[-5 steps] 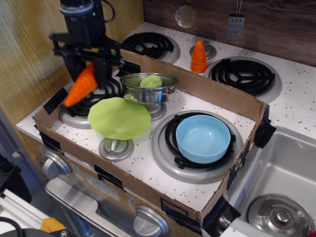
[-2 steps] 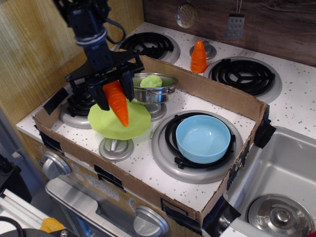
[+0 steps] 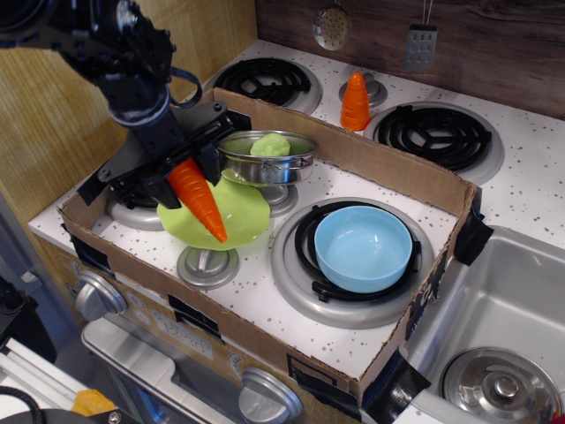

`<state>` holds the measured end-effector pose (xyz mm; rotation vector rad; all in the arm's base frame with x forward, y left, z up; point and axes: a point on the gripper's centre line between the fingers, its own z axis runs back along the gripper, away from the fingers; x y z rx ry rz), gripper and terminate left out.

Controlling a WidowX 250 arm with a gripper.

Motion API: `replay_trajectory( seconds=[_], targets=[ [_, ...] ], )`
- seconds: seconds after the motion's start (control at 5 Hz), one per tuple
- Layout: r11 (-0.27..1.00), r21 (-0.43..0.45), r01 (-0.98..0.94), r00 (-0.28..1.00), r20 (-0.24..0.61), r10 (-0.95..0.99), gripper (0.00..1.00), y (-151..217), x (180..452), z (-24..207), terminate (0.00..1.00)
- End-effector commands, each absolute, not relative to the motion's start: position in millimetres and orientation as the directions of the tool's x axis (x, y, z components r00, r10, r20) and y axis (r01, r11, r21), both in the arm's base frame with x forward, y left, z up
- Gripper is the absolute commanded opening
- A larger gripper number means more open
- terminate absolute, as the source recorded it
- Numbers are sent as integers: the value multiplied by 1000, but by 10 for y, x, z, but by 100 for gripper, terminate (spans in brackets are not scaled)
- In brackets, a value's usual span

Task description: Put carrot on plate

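Spanning the scene, the speckled worktop (image 3: 335,190) with its cardboard wall (image 3: 371,159) is unchanged from a second ago; what moved is the arm, swinging from above the left burner to hang over the plate (image 3: 237,212). The plate sits as before, beside the steel pot (image 3: 265,157). The pincer (image 3: 181,172) remains clenched on the carrot (image 3: 199,199), now lower and tilted, tip pointing down over the plate's front edge. Contact with the plate can't be judged. Release looks like the remaining step.
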<state>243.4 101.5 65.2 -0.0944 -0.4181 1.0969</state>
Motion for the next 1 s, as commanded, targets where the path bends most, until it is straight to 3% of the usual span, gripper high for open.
replay_trajectory(
  seconds=[0.0,0.4,0.6,0.8],
  targets=[
    [492,-334,-804,429,248,869,0,1084,2694,603,0],
    [497,-355,-792,448,217,867,0,1089,2761,501,0],
    [514,-341,-787,441,272,855,0,1078,2759,509,0],
    [542,-328,-774,470,277,838,100,1084,2729,554,100]
  ],
)
